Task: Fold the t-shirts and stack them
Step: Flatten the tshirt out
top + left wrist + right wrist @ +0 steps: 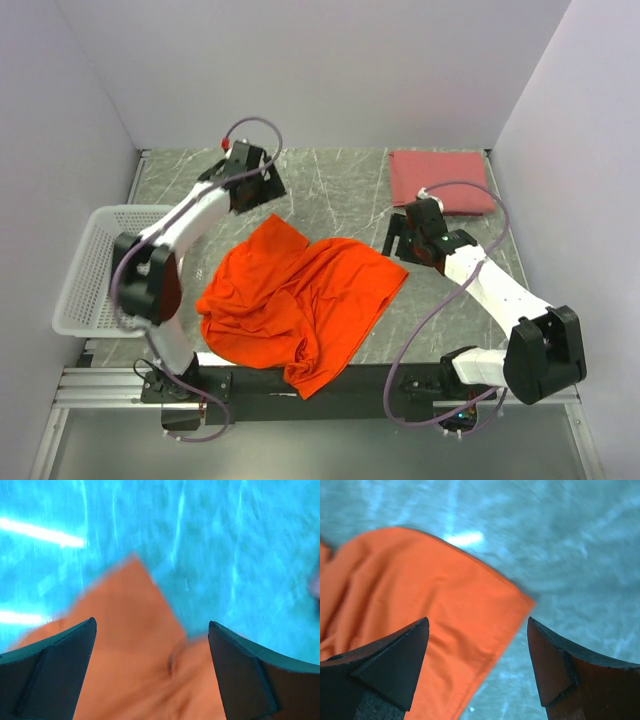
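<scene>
Now the orange shirt point(300, 300) lies crumpled mid-way across the table point(340, 190); pink shirt point(440, 180) sits folded far right; left gripper point(262, 190) and right gripper point(395, 240) hang released, each over an orange corner.

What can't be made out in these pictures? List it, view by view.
- Top view: the orange shirt is crumpled; collar and sleeves cannot be told.
- Top view: the right arm covers part of the pink shirt, the left arm part of the basket.
- Left wrist view: blur smears the shirt under the left pincer.
- Right wrist view: the frame cuts off most of the shirt below the right pincer.
</scene>
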Available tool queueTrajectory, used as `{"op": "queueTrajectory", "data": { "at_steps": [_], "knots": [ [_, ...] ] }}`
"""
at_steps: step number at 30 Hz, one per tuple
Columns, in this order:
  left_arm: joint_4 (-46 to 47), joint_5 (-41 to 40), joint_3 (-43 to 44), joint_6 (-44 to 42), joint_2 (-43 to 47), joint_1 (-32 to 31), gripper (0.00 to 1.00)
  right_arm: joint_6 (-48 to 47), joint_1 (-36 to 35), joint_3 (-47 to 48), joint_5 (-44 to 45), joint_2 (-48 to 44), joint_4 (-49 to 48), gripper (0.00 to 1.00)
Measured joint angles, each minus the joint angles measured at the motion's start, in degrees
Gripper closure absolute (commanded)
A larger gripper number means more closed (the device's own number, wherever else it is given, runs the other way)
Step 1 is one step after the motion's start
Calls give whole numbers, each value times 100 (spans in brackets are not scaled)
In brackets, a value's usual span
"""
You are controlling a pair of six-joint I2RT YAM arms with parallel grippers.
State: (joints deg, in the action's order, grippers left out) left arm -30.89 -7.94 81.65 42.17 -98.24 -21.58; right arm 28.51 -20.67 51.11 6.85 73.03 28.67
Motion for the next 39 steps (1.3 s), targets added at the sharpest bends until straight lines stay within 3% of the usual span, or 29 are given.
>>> {"op": "queueTrajectory", "data": {
  "at_steps": [5,15,19,24,27,39],
  "knots": [
    [-127,-153,1460,-560,-1663,144,5,155,260,-470,22,-227,61,15],
    [-531,-221,1840,-1193,-2789,125,31,212,612,-649,-20,-295,52,15],
    [-560,-205,1888,-1276,-2914,125,51,212,671,-658,-42,-293,48,15],
    [-483,-181,1836,-1316,-2914,63,68,214,737,-710,-46,-289,-22,15],
    [-348,-177,1762,-1327,-2898,-2,99,216,772,-752,-46,-256,-35,15],
    [-81,-466,1086,-1134,-2420,-52,99,365,820,-750,9,133,-74,18]
  ]
}}
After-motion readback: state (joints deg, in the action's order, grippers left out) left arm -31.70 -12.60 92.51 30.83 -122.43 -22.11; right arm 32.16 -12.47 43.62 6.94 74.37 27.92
